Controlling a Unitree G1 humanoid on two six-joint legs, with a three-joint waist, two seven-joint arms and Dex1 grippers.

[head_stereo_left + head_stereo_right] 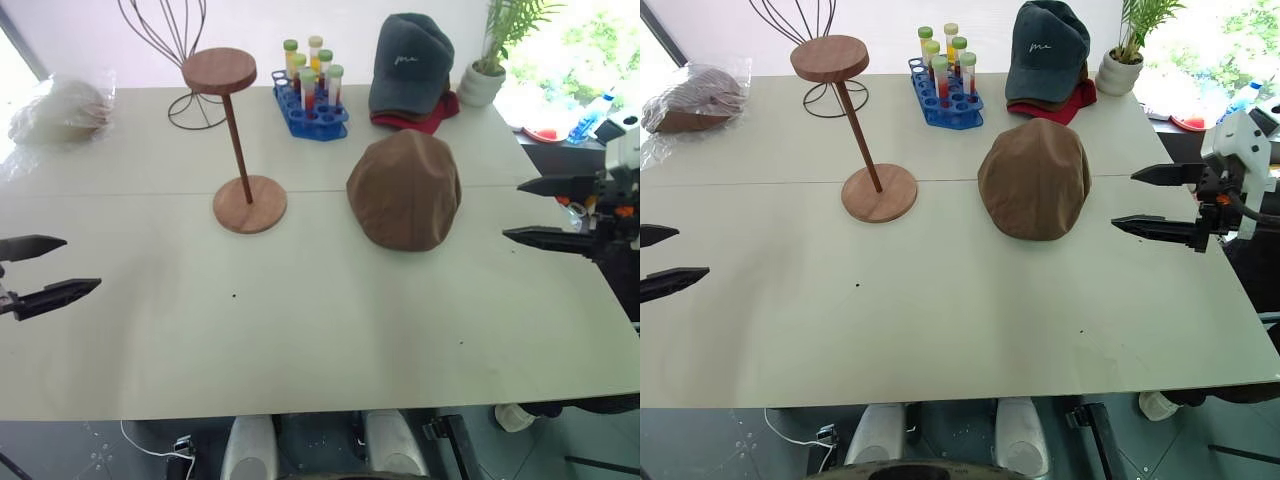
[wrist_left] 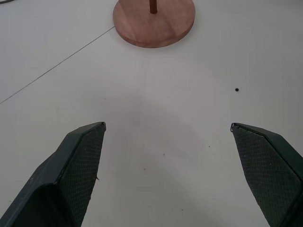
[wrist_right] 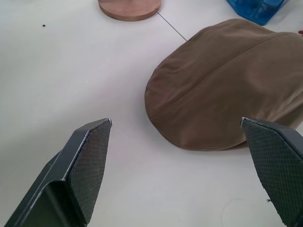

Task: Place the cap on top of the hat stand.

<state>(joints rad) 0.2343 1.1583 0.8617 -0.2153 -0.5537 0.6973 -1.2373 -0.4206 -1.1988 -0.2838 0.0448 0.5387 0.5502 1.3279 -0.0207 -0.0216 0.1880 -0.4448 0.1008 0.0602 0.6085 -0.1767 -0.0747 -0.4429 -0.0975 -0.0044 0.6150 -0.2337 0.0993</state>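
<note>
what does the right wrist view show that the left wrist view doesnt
Right wrist view: the brown cap lying flat on the table, a corner of the blue tube rack, and the right gripper with fingers wide open. Left wrist view: the open left gripper and the hat stand's rod. Both: the hat stand base and white table.

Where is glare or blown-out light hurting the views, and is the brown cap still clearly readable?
Left eye view: window light washes out the far right corner beside the potted plant and fades the plastic bag. Right eye view: milder, same corner bright. Right wrist view: the cap is evenly lit, seams sharp, no glare.
</note>
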